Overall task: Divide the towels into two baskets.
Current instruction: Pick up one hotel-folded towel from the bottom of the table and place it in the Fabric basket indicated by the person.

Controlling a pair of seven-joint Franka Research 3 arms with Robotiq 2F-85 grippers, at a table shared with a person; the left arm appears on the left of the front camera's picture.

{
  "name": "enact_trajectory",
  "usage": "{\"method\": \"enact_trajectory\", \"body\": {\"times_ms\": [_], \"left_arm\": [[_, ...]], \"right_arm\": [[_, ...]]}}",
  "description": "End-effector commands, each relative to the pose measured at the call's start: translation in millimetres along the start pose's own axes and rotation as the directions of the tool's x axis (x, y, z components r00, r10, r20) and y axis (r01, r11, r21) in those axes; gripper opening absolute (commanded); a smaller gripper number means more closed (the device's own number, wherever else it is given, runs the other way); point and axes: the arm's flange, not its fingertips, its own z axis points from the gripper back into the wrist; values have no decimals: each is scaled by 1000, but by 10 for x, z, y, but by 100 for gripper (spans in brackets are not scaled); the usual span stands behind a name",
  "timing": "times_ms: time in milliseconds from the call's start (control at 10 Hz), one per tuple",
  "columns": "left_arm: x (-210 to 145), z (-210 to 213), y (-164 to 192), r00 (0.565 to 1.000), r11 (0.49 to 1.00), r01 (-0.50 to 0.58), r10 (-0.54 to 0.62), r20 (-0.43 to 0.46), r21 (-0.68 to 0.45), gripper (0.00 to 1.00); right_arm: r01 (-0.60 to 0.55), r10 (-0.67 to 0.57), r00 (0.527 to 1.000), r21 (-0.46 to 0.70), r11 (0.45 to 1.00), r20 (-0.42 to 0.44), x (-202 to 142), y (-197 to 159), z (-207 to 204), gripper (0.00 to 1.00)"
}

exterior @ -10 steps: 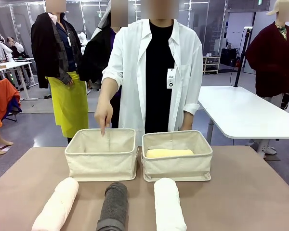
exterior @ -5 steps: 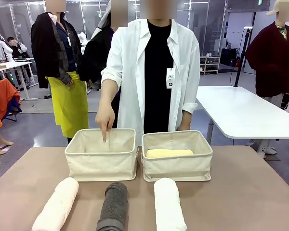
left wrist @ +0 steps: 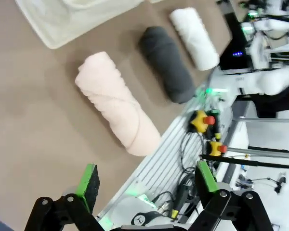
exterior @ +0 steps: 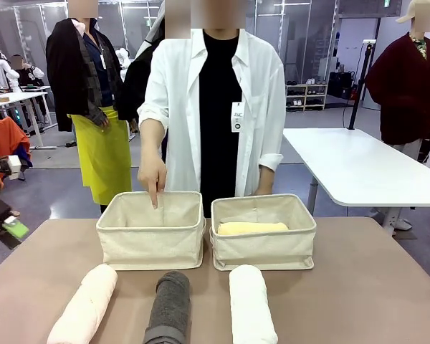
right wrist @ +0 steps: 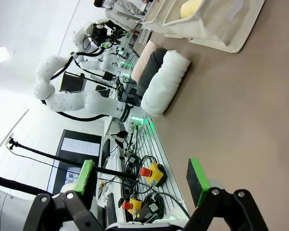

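Note:
Three rolled towels lie side by side at the table's near edge: pink (exterior: 86, 304), dark grey (exterior: 168, 308) and white (exterior: 251, 304). Behind them stand two canvas baskets. The left basket (exterior: 150, 244) holds no towel, and a person's hand (exterior: 154, 175) points a finger down into it. A yellow towel (exterior: 252, 228) lies in the right basket (exterior: 264, 247). My left gripper (left wrist: 147, 180) hangs open over the table's near edge, with the pink towel (left wrist: 118, 103) just ahead of it. It also shows at the left edge (exterior: 7, 222). My right gripper (right wrist: 142, 178) is open, off the table's end, facing the white towel (right wrist: 166, 82).
The robot's base rail with cables and red stop buttons (left wrist: 207, 120) runs along the near edge of the brown table (exterior: 358, 287). Bare tabletop lies on both sides of the towels. Dressed mannequins stand behind the person, and a white table (exterior: 358, 165) is at the back right.
The person has shifted a little to the left, hand still pointing into the left basket. My left gripper has come into sight at the front view's left edge.

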Motion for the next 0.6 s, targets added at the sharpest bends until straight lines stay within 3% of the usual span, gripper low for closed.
{"method": "enact_trajectory", "body": {"times_ms": [0, 300, 500], "left_arm": [[-35, -352, -258, 996, 984, -84, 84, 4, 159, 100], [2, -861, -461, 983, 936, -183, 171, 65, 301, 100], [37, -1143, -512, 974, 915, -224, 198, 112, 336, 100]], "right_arm": [[7, -7, 1000, -14, 1000, 5, -21, 47, -34, 95], [7, -7, 1000, -14, 1000, 5, -21, 47, -34, 95], [7, -7, 1000, -14, 1000, 5, -21, 47, -34, 95]]}}
